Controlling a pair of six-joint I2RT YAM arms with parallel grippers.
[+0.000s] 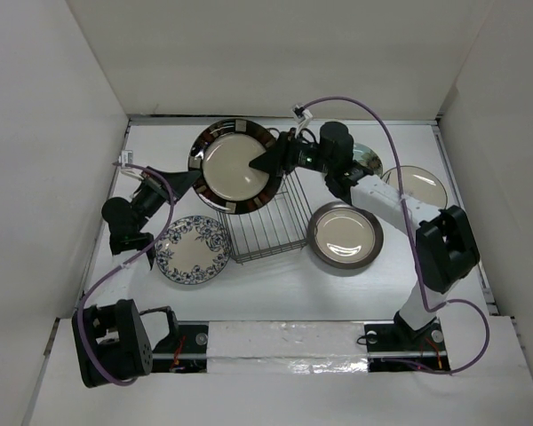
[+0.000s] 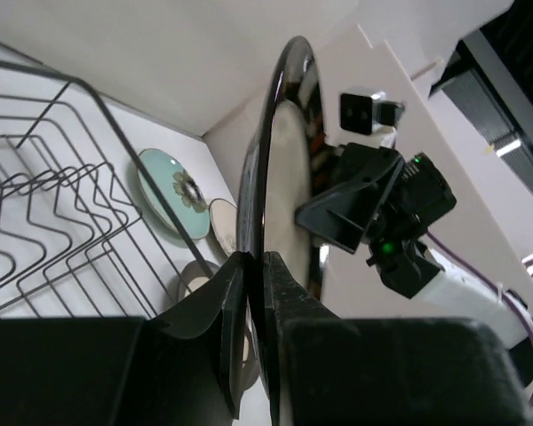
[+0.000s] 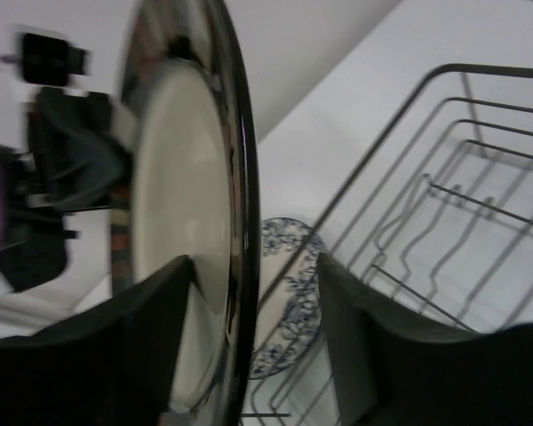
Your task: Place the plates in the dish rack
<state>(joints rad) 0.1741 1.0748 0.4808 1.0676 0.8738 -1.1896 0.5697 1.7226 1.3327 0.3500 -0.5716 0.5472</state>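
Here, a white matte table sits inside plain white walls. At 11 o'clock of the dark wire dish rack, a glossy round dark-rimmed plate is held in the air. The left gripper is clamped on its rim, and the right gripper has its jaws apart astride it.

This is a robot test room. Plain white walls box in a white table. Two robot arms are bolted to its near edge, with purple cables looping off them. Plates and a wire dish rack sit on the table.
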